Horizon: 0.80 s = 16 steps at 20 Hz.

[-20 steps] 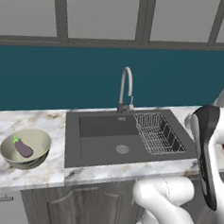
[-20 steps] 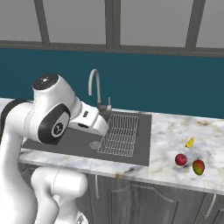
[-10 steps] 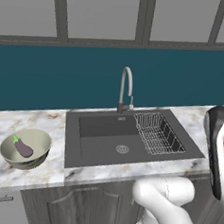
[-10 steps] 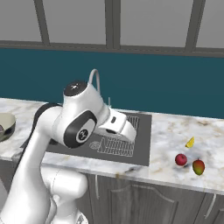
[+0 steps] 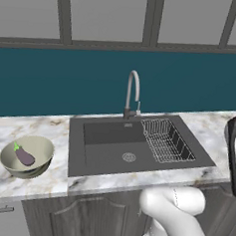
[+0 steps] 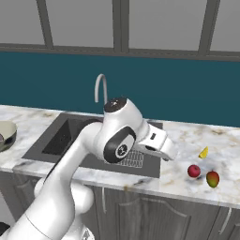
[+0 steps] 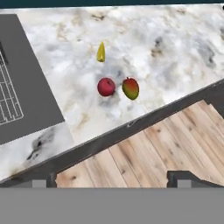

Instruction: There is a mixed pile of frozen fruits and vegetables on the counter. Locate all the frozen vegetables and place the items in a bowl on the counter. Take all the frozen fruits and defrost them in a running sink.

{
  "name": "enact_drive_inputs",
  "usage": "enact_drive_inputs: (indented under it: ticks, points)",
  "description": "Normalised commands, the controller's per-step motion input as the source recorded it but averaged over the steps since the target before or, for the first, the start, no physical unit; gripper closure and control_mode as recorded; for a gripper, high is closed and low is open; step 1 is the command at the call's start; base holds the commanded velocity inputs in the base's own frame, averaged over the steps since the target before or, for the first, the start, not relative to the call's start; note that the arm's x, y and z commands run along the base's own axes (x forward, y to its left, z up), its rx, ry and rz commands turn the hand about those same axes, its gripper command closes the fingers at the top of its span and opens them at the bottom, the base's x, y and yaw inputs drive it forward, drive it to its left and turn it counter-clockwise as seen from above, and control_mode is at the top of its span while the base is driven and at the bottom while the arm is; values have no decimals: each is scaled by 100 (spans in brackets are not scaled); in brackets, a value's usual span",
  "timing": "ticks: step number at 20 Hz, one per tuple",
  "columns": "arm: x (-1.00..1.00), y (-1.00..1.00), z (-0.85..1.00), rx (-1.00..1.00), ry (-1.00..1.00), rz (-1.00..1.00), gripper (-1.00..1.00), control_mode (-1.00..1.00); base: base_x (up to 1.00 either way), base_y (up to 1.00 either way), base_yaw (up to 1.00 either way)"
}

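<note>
The purple eggplant (image 5: 24, 156) lies inside the pale bowl (image 5: 40, 147) on the counter (image 5: 40, 182) left of the sink (image 5: 107, 151). Right of the sink, on the white marble counter (image 7: 166, 39), a yellow-orange piece (image 7: 101, 52) lies just beyond a glossy red fruit (image 7: 106, 86) and an orange-red fruit (image 7: 131, 88). The same three show in the right base view: yellow piece (image 6: 203, 152), red fruit (image 6: 194, 170), orange-red fruit (image 6: 213, 178). My gripper (image 7: 113, 179) is open and empty, hovering above the counter's front edge, short of the fruits. Its hand (image 6: 164, 147) reaches right past the sink's corner.
The sink holds a wire dish rack (image 5: 167, 140) on its right side and a round drain (image 5: 129, 157); the chrome faucet (image 5: 133, 93) rises behind it. Wooden floor (image 7: 166, 148) shows below the counter edge. Bare marble spreads around the three pieces.
My arm has swung right, from above the dish rack to the counter beyond the sink's right end. The bowl, eggplant and fruits have not moved.
</note>
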Motion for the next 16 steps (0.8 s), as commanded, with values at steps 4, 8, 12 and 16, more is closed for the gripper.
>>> enact_drive_inputs:
  ticks: [4,8,12,16]
  points:
    - [70,-27,-20,0,7,0,-100,-100,0,0,0]
    - [68,-34,-11,3,13,0,-100,-100,0,0,0]
    - [58,-54,-12,15,10,0,-100,-100,0,0,0]
    - [49,-50,-26,15,7,0,-100,-100,0,0,0]
